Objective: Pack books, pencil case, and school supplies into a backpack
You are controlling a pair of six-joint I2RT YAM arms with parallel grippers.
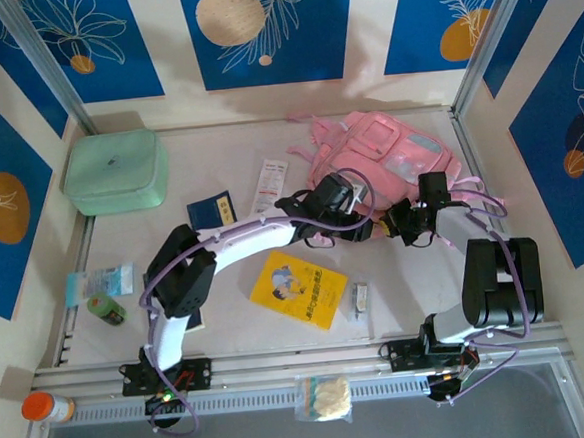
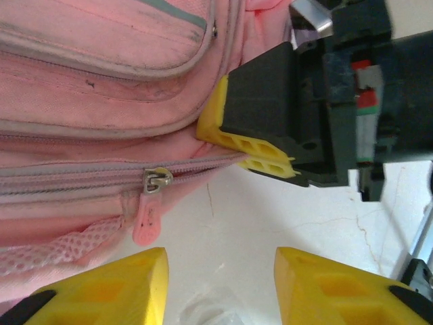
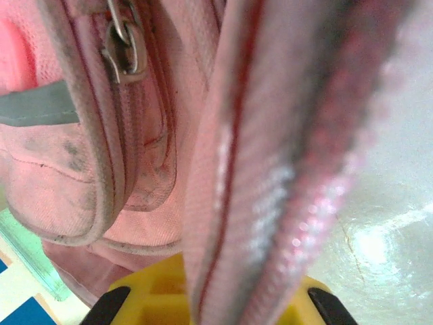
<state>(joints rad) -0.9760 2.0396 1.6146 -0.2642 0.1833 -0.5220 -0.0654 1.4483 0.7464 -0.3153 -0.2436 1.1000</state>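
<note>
Right gripper [image 2: 249, 147] is clamped on an edge fold of the pink backpack [image 2: 81, 81]. The left gripper [image 2: 220, 264] has its fingers partly spread with nothing between them, bare table [image 2: 270, 223] beneath. Zip pull [image 2: 150, 203] lies just ahead of the left gripper's left finger, with the zip line crosswise to its reach, so the left arm is judged nearer for the pull. That compartment is zipped, contents unseen; yellow book [image 1: 299, 289], navy book [image 1: 211, 210], pencil case [image 1: 270, 185] and small pale oblong item [image 1: 360, 296] lie on the table behind or beside the left gripper.
</note>
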